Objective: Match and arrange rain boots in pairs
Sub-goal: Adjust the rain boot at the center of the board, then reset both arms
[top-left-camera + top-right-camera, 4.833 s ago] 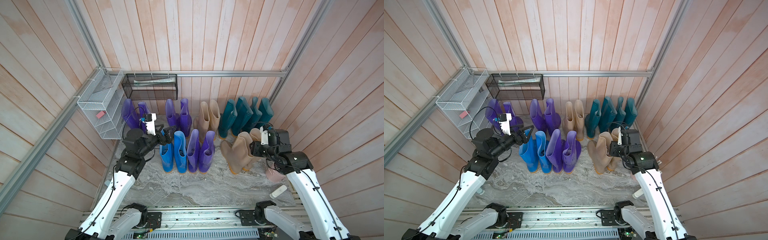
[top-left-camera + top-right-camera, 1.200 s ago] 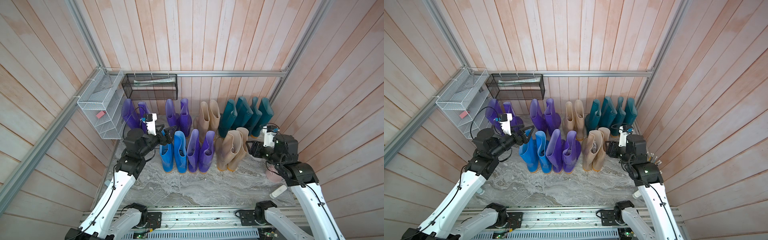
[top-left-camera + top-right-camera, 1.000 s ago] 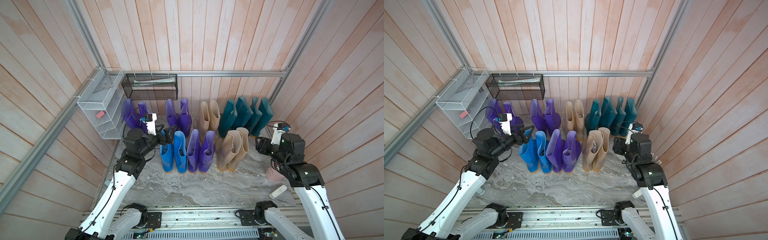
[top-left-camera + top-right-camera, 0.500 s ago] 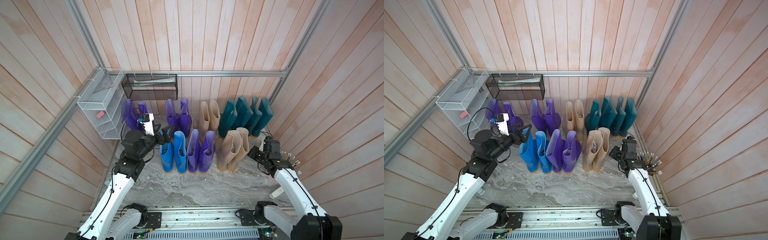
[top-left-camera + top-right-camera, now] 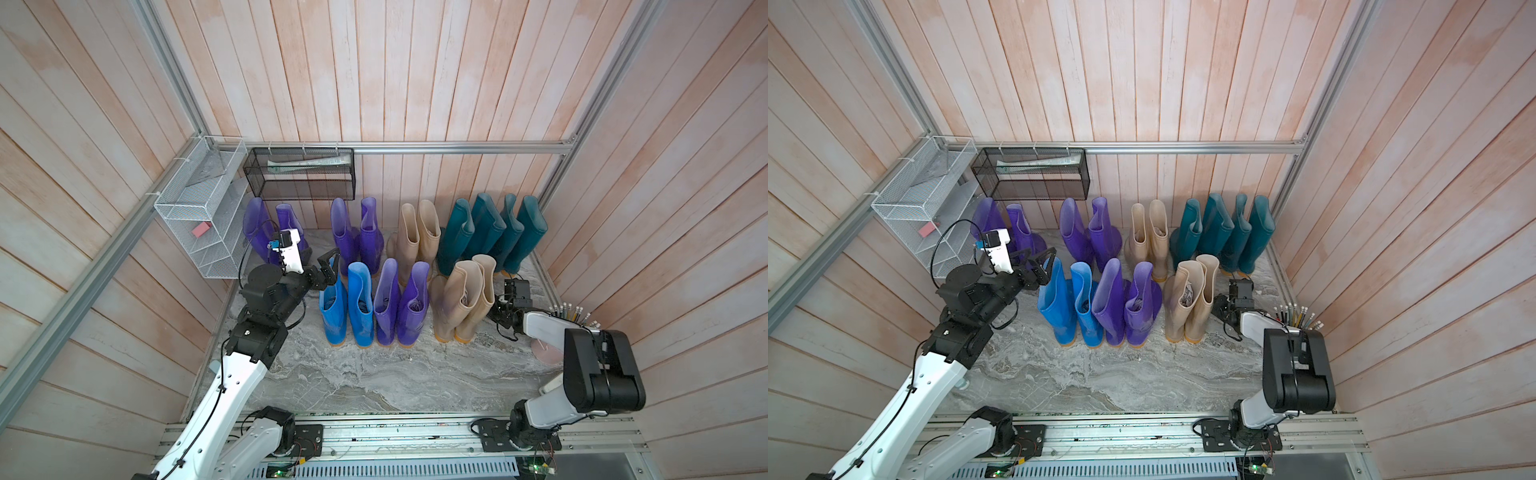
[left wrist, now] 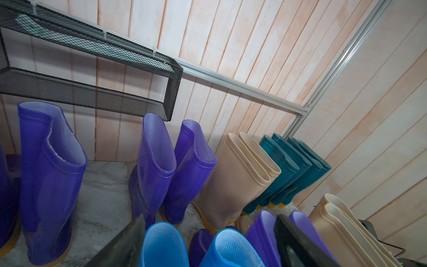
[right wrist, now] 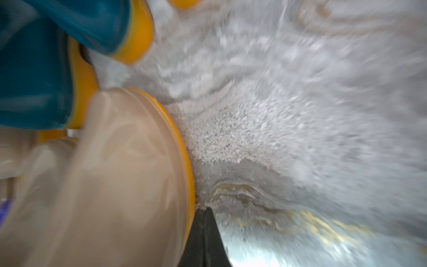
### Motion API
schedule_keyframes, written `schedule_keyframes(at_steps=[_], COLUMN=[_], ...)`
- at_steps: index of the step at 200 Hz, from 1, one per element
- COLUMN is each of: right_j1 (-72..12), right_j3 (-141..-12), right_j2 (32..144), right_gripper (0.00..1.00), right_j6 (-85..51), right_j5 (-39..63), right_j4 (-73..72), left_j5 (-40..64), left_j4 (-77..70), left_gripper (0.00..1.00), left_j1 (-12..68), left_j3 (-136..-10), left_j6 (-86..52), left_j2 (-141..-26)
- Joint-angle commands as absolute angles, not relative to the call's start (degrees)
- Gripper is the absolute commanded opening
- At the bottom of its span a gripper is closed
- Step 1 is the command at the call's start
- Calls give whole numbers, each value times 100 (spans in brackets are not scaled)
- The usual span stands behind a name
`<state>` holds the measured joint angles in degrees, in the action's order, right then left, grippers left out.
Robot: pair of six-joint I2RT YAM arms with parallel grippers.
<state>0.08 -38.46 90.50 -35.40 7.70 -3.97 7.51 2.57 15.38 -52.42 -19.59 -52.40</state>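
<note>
Boots (image 5: 386, 299): sixteen stood upright on the desk (image 5: 374, 386) in two rows. At the back were two purple pairs (image 5: 357, 237), a beige pair (image 5: 419, 232) and four teal (image 5: 490, 232); in front were a blue pair (image 5: 357, 307), a purple pair (image 5: 411, 307) and a beige pair (image 5: 465, 299). The left claw (image 5: 331, 266) gaped wide and empty by the blue tops, while the right claw (image 7: 203, 222) was pinched together on nothing, low beside the front beige sole.

left arm (image 5: 237, 382): white links, black joints, thin black cable clipped alongside
camera (image 5: 291, 249): white housing, blue plug, looped black cable
right arm (image 5: 540, 326): white forearm, boxy black elbow
left fingers (image 6: 298, 245): black, flat, tapered
bases (image 5: 307, 440): black, on silver rail (image 5: 395, 436)
</note>
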Motion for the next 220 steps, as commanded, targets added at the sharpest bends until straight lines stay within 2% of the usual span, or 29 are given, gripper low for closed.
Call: schedule_keyframes(at_steps=[1,61,98,110,123,130,137,145,157,174,193,206,220], right_j1=[-47,-44,74,113,116,116,117,110,106,55,39,53,59], right_j3=[-3894,-3926,-3866,-3888,-3951,-3991,-4024,-4025,-4018,-3802,-2905,-2367,-2044], right_j2=[9297,9464,8815,8419,7911,7586,7247,6868,6325,5647,5105,4806,4624], right_gripper=[0,0,0,11,28,35,45,69,97,98,98,98,98], right_j6=[-3665,-3435,-3284,-3199,-3060,-2964,-2829,-2726,-2592,-2436,-3539,-4266,-3781], right_j5=[1342,1679,1328,1199,964,802,645,427,103,-161,-344,-777,-613], right_j4=[-992,-1102,-670,-413,-103,39,153,201,216,-129,-1372,-1678,-2173], left_j5=[378,363,16,-187,-645,-1030,-1411,-1578,-1631,-1706,-2504,-2689,-2570], left_j4=[167,89,127,161,347,558,843,1069,1372,1634,1641,1140,633], left_gripper=[90,91,91,91,91,99,100,100,100,100,100,100,100], left_j1=[1543,1545,1547,1546,1547,1550,1551,1551,1547,1546,1543,1534,1538], left_j3=[-5134,-5094,-5088,-5092,-5190,-5293,-5397,-5445,-5449,-5338,-4892,-4347,-3817], left_j6=[-1793,-1728,-1591,-1561,-1651,-1783,-1946,-1975,-2035,-2132,-2684,-2635,-2570], left_j2=[-5142,-5238,-5214,-5147,-5070,-5033,-4990,-4951,-4884,-4822,-4645,-4340,-3919])
